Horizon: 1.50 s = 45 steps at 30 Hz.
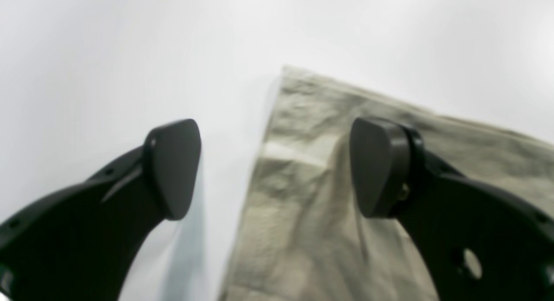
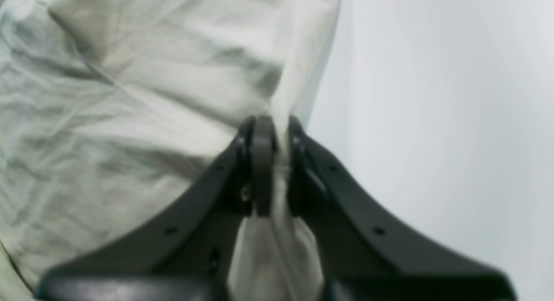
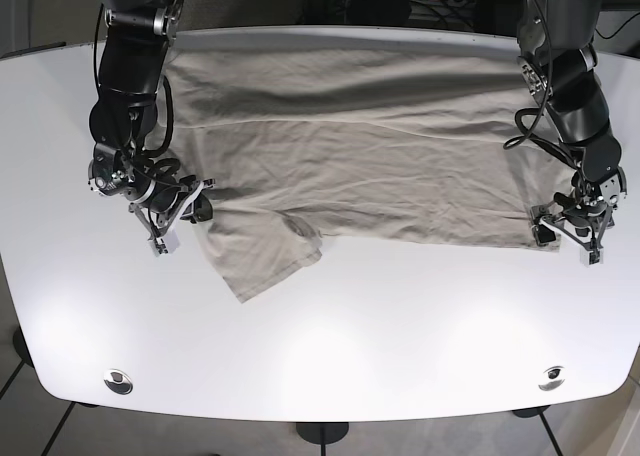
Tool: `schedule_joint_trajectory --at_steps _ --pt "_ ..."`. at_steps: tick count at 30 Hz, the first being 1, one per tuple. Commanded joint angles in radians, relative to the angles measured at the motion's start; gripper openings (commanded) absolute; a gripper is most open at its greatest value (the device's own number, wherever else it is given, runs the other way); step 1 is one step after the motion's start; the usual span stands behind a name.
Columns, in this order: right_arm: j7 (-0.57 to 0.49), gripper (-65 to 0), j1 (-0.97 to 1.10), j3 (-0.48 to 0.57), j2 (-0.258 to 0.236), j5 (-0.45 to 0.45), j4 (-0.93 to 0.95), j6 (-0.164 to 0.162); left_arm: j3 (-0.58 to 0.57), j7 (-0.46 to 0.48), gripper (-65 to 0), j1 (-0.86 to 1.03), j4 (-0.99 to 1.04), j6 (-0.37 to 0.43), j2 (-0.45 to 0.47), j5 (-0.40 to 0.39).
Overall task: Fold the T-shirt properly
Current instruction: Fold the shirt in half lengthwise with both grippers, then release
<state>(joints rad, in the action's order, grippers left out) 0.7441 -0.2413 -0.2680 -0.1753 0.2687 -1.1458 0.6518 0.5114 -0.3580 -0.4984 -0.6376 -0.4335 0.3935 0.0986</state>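
My right gripper (image 2: 275,162) is pinched tight, its fingers (image 2: 262,162) pressed together on a thin ridge of the T-shirt (image 3: 350,166), with a tongue of cloth bunched between them and spilling back toward my palm at six o'clock. From that wrist the rest of the fabric spreads crumpled toward nine and ten o'clock, and bare white table (image 3: 330,346) fills everything from one to five o'clock. My left gripper (image 1: 277,169) stands wide apart and has hold of nothing: the finger at three o'clock hangs over the shirt's edge, the finger at nine o'clock over bare table, and the cloth's corner points to about twelve o'clock between them. In the base view the shirt lies across the far half of the table, its near edge not yet doubled back, with one sleeve sticking out at roughly seven o'clock of the garment, just beside my right gripper (image 3: 172,211); my left gripper (image 3: 575,231) sits at the shirt's opposite near corner, around four o'clock. I judge I am in the middle of taking hold for a lengthwise fold: one side is gripped, the other not yet. The next move, I think, calls for my left fingers to drop astride that corner and close on it, so both sides can lift together without skewing the cloth.
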Motion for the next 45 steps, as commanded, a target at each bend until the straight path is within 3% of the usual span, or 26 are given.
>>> schedule_joint_trajectory --at_steps 1,2,4,10,13,17,21,24,26,34,45 --pt "0.004 -61.8 -0.017 -0.003 -0.01 0.001 -0.02 0.0 0.0 -0.008 -14.3 -0.021 -0.006 -0.021 0.018 -0.009" --pt "0.002 -61.8 -0.017 -0.003 -0.008 0.002 -0.02 0.0 0.0 -0.009 -14.6 -0.021 -0.004 -0.072 0.014 -0.009" --pt "0.001 -62.0 -0.017 -0.003 -0.008 0.005 -0.02 0.0 0.0 -0.009 -21.3 -0.023 0.034 -0.129 0.012 -0.007" --pt "0.001 -62.1 -0.019 -0.003 -0.008 0.005 -0.021 0.0 0.006 -0.002 -63.9 -0.082 0.155 -0.195 0.012 -0.009" --pt "-0.001 -62.1 -0.022 -0.003 -0.007 0.007 -0.029 0.0 0.01 -0.002 -65.0 -0.081 0.101 -0.201 0.012 -0.015" --pt "0.001 -62.3 -0.019 -0.004 0.013 -0.003 -0.127 0.0 0.008 -0.052 -65.0 -0.024 -0.086 -0.265 0.012 -0.106" --pt "0.025 -62.3 -0.017 -0.004 0.013 -0.003 -0.224 -0.005 0.01 -0.181 -65.0 0.019 -0.275 -0.265 0.012 -0.208" --pt "0.091 -62.3 -0.013 -0.004 0.013 0.001 -0.339 -0.04 0.01 -0.303 -65.0 0.073 -0.422 -0.265 0.012 -0.288" --pt "0.142 -62.3 0.013 -0.004 0.013 0.004 -0.437 -0.042 0.014 -0.378 -65.0 0.111 -0.525 -0.265 0.012 -0.333" --pt "0.358 -62.3 0.199 -0.055 0.02 0.007 -0.84 -0.039 0.217 -0.632 -65.0 0.347 -0.885 -0.265 0.012 -0.531" --pt "0.36 -62.3 0.446 -0.127 0.02 0.008 -0.871 -0.033 0.301 -0.668 -65.0 0.677 -1.056 -0.265 0.012 -0.635"
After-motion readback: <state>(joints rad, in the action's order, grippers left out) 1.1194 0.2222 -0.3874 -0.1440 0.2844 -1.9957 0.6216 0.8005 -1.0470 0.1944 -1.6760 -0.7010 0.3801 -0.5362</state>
